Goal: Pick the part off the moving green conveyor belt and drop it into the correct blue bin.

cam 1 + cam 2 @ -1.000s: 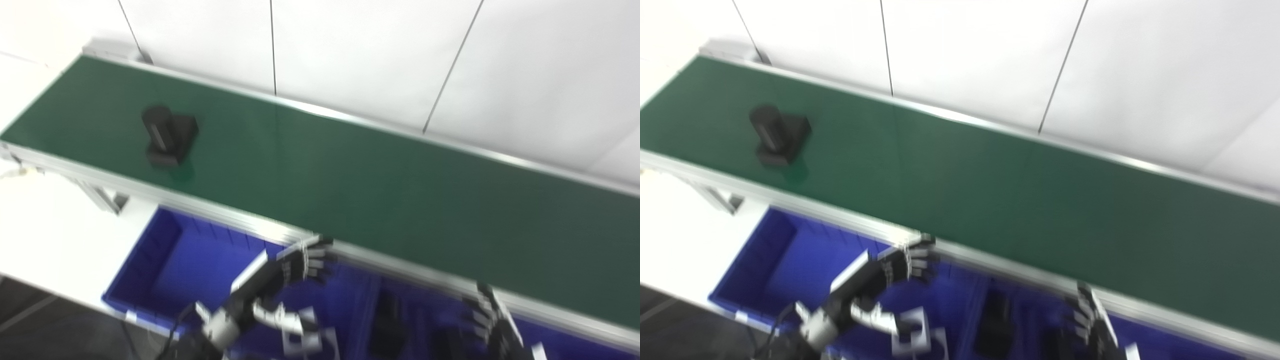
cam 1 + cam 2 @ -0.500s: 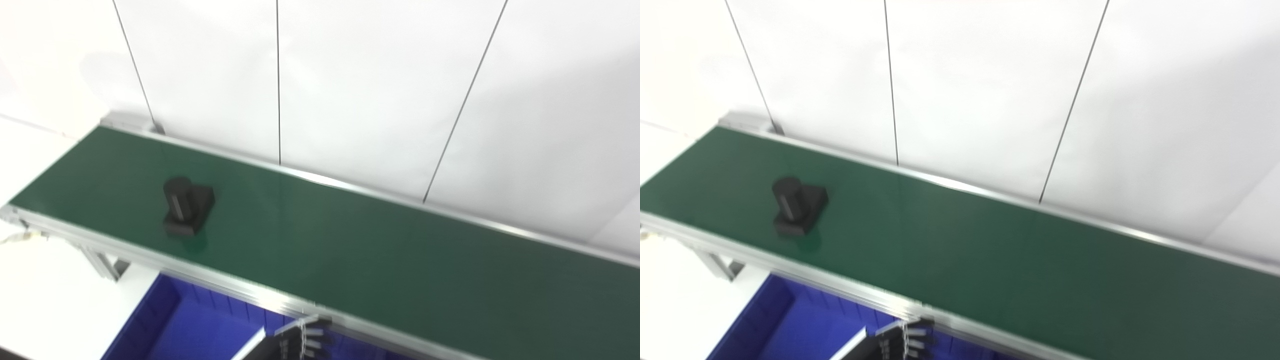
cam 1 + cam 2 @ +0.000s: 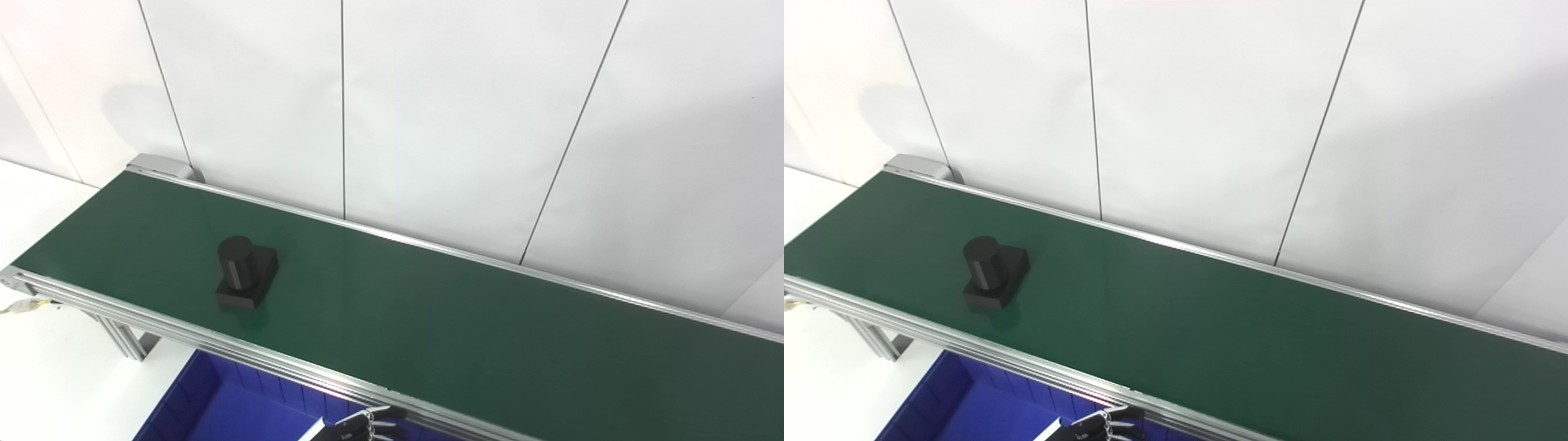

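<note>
part [image 3: 246, 272]: black | conveyor belt [image 3: 429, 318]: dark green | bin [image 3: 233, 413]: blue | wall [image 3: 429, 110]: white

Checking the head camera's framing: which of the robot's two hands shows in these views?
Only the left hand, its fingers at the bottom edge below the conveyor's near rail. The right hand is out of frame.

Belt: I see the green conveyor belt [image 3: 1213, 324] running from the upper left down to the lower right, with a silver frame along both edges.
Part: the black part [image 3: 994, 274], a cylinder standing on a square base, sits upright on the left portion of the belt.
Left hand: only the fingertips of my left hand [image 3: 1102, 426] show at the bottom edge, just below the near frame; its fingers look apart and hold nothing.
Bin: a corner of the blue bin [image 3: 949, 410] lies under the belt.
Wall: white panels [image 3: 1200, 116] with thin dark seams.
</note>
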Controlling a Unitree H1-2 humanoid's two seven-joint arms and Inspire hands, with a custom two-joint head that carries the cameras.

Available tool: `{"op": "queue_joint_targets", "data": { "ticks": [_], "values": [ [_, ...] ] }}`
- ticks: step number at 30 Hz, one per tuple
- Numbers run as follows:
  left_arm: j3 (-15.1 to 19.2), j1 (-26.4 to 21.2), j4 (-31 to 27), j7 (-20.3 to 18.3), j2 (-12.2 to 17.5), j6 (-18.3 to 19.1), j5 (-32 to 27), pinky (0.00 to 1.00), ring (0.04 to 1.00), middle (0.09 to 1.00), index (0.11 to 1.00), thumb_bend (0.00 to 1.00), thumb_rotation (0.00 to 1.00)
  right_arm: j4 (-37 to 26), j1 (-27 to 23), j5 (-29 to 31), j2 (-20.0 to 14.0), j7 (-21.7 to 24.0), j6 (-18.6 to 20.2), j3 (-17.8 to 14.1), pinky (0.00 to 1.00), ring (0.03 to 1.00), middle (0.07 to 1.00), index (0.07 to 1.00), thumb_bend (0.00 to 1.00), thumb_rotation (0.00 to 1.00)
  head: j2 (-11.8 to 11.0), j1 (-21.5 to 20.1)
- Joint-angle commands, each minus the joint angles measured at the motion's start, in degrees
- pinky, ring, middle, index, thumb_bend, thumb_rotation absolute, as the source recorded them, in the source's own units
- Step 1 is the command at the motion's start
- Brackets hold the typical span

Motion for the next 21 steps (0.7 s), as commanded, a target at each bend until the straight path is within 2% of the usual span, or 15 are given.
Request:
{"op": "queue_joint_targets", "data": {
  "ticks": [1,6,9,17,21],
  "values": [
    [0.2,-0.4,-0.7,-0.9,-0.7,-2.2,0.0,0.61,0.685,0.762,0.841,0.92,0.19,-1.1,-0.2,0.5,0.2,-0.8,-3.9,-0.5,0.49,0.637,0.741,0.872,0.83,0.06,0.4,-0.2],
    [0.4,-0.2,-1.0,-0.7,-0.9,-2.2,0.5,0.60,0.681,0.758,0.835,0.93,0.20,-3.1,0.1,1.1,0.5,-1.2,-4.9,-1.1,0.48,0.628,0.739,0.870,0.84,0.07,0.6,-0.1],
    [0.5,-0.1,-1.2,-0.8,-1.0,-2.2,0.5,0.60,0.677,0.757,0.833,0.92,0.18,-6.3,0.2,2.2,0.9,-1.3,-4.5,-1.6,0.46,0.608,0.724,0.869,0.84,0.09,1.0,-0.8],
    [0.9,-0.6,-0.3,-0.5,-2.0,-2.2,1.1,0.60,0.661,0.741,0.833,0.94,0.21,-16.7,-1.7,3.5,0.7,-0.6,1.3,-3.7,0.45,0.575,0.683,0.867,0.85,0.14,1.0,-0.9],
    [0.8,-0.7,-0.2,-0.4,-2.2,-2.2,1.3,0.60,0.660,0.740,0.832,0.94,0.21,-20.8,-4.5,3.9,0.6,-0.5,5.3,-5.4,0.43,0.551,0.659,0.839,0.92,0.15,1.0,-0.9]
  ]
}}
